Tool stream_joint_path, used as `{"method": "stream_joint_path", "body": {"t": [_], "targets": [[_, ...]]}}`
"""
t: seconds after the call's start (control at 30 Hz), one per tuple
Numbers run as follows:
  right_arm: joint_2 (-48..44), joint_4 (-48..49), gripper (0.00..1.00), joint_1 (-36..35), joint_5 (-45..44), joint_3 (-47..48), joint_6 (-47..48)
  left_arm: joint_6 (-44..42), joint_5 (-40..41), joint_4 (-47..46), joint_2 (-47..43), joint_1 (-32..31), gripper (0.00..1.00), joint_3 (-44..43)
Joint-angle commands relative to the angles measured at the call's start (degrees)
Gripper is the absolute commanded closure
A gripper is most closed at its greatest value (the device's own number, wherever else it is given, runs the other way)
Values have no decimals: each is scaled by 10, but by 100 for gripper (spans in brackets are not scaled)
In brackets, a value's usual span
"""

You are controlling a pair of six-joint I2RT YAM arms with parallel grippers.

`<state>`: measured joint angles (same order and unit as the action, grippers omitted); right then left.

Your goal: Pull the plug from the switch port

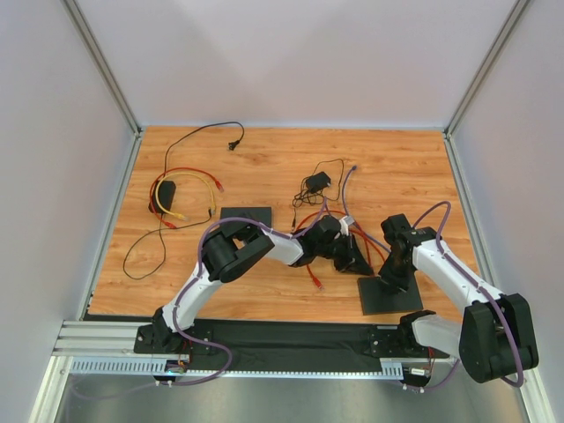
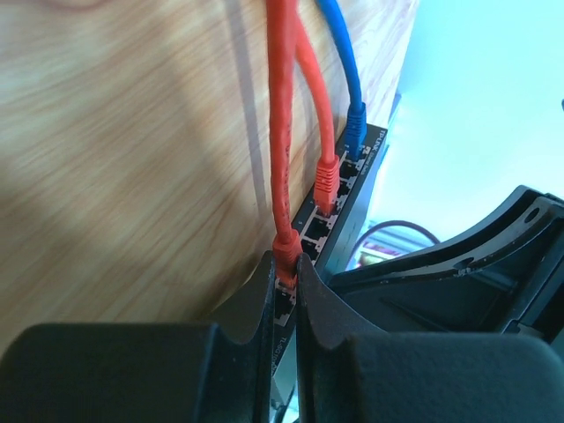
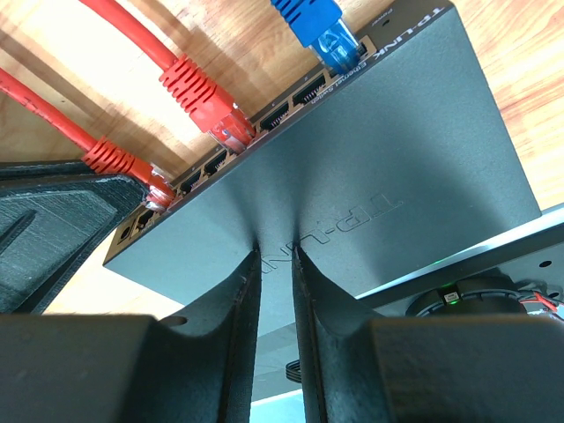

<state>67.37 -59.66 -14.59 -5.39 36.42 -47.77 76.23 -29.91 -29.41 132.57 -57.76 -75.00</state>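
The dark TP-Link switch (image 3: 379,132) lies on the wood table. Its port row faces the left wrist view (image 2: 333,220). Three plugs sit in it: a red plug (image 2: 286,251) at the near end, a second red plug (image 2: 326,181) and a blue plug (image 2: 354,132). My left gripper (image 2: 284,269) is shut on the near red plug, one finger on each side. That plug also shows in the right wrist view (image 3: 132,166). My right gripper (image 3: 275,253) is nearly shut, holds nothing, and its tips press on the switch's top. In the top view both grippers (image 1: 357,258) (image 1: 394,269) meet over the switch.
The switch lies under the right gripper, another flat dark thing at centre left. A power adapter (image 1: 317,182) and its lead lie behind. Coiled red and yellow cables (image 1: 181,189) lie at far left. A loose red cable end (image 1: 315,280) lies near the left arm.
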Motion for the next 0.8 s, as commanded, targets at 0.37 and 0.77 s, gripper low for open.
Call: {"method": "stream_joint_path", "body": {"t": [0.37,0.77], "targets": [[24,53,76,-4,-25,-36,-9,-105,154,61,-61,38,100,0],[30,56,76,-4,-24,-35,-4,19,81,-92,-15,42,100,17]]}}
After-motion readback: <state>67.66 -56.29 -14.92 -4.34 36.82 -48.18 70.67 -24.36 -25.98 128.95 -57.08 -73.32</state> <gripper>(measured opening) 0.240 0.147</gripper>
